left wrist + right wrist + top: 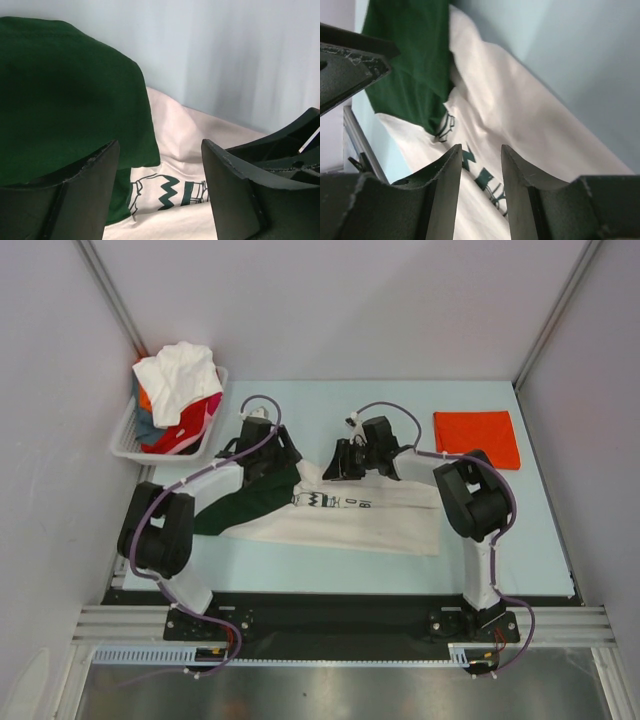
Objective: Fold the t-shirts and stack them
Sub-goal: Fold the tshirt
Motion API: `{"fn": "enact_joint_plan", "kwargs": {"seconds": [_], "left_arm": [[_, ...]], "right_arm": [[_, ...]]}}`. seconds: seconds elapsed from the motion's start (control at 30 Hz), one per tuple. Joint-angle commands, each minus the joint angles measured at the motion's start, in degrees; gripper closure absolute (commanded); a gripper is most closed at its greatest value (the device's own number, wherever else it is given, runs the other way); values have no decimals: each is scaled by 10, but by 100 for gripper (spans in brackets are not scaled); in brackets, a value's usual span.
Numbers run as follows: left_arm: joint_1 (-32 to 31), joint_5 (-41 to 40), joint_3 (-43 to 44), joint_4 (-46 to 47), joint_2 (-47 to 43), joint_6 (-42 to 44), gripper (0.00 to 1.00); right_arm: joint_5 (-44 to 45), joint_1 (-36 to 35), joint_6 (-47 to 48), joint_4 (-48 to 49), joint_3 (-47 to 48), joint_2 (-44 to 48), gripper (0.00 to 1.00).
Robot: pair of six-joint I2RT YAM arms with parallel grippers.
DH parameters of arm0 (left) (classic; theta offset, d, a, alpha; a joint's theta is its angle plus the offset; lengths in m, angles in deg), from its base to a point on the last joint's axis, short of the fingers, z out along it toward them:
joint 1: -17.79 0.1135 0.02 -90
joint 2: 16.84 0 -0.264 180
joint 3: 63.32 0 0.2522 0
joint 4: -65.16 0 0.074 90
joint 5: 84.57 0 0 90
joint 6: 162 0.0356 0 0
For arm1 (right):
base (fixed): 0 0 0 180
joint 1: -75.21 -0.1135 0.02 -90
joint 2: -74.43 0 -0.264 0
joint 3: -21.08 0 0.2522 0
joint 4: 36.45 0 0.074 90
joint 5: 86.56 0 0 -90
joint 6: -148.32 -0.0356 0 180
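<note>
Far left: basket (125, 440) heaped with unfolded shirts (180, 390), close beside the left arm.

Next, left end effector (159, 146): spread wide, nothing in the gap, hanging just over the green sleeve (65, 100) at the left end of the cream shirt (360, 520).

That shirt: flat on the surface (300, 570), in the middle, long axis running left to right, sleeve end left, body end right, print (330, 502) facing up.

Right end effector (481, 148): part-way apart, pinching nothing visible, over the shirt's far edge just beyond the print.

Far right: 1 orange shirt (477, 438), folded, apart from the rest.

Judged: coming fold hinges on that left-right axis. Left arm nearer the sleeve, right arm nearer the body, so likely 2 grips along the far edge.
</note>
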Motion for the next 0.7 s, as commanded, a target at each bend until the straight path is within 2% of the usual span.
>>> {"fn": "enact_joint_plan", "kwargs": {"seconds": [0.0, 0.17, 0.3, 0.43, 0.67], "left_arm": [[-10, 3, 33, -3, 21, 26, 30], [-14, 28, 61, -14, 50, 33, 35], [-24, 35, 87, -36, 67, 40, 36], [-31, 39, 111, -56, 82, 51, 36], [-61, 36, 144, -84, 93, 70, 38]], "right_arm": [[17, -2, 24, -25, 20, 2, 57], [11, -10, 29, -38, 7, -4, 59], [7, -26, 36, -62, -31, 40, 59], [-36, -32, 24, -53, -82, 96, 60], [0, 7, 11, -62, -110, 152, 59]]}}
